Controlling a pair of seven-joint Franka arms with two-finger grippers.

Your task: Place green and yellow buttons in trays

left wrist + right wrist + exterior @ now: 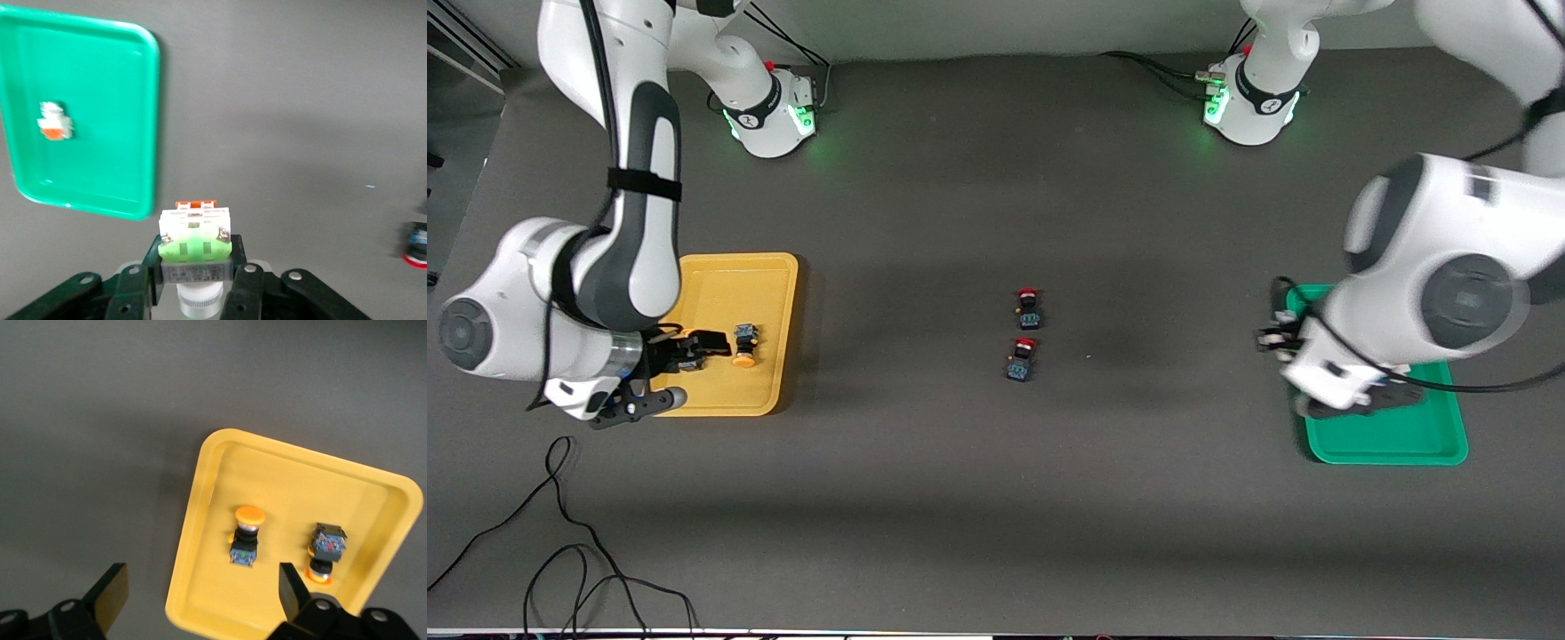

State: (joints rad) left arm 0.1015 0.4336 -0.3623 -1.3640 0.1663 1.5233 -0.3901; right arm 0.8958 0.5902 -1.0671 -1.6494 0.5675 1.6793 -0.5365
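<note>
Tabletop (996, 498): dark grey, both arms working at its ends.

Green tray (1396, 436), left arm's end: partly covered by the arm. Left wrist view shows one pale switch w/ orange mark (53, 123) lying inside it.

Yellow tray (729, 284), right arm's end: holds two yellow-capped switches, one (245, 537) beside the other (325, 550), apart, both on their sides.

Left claw (195, 280): clamped on pale switch w/ green mark (195, 243), held up in the air near the green tray's edge, over bare tabletop as the wrist view shows it.

Right claw (200, 597): fingers wide apart, nothing in them, over the yellow tray.

Two red-capped switches (1027, 333): mid-tabletop, close together, not part of the job.

Risks: if left claw lets go where it is now, the switch prob. lands outside the tray; needs to shift over the tray first. Small light part could bounce or roll off a shallow rim if dropped from height.

Hard to see: front view hides most of the green tray and the held switch under the left arm; left wrist view is smeared, so orange-marked switch detail unclear. Second yellow-capped switch masked by right claw in front view.
</note>
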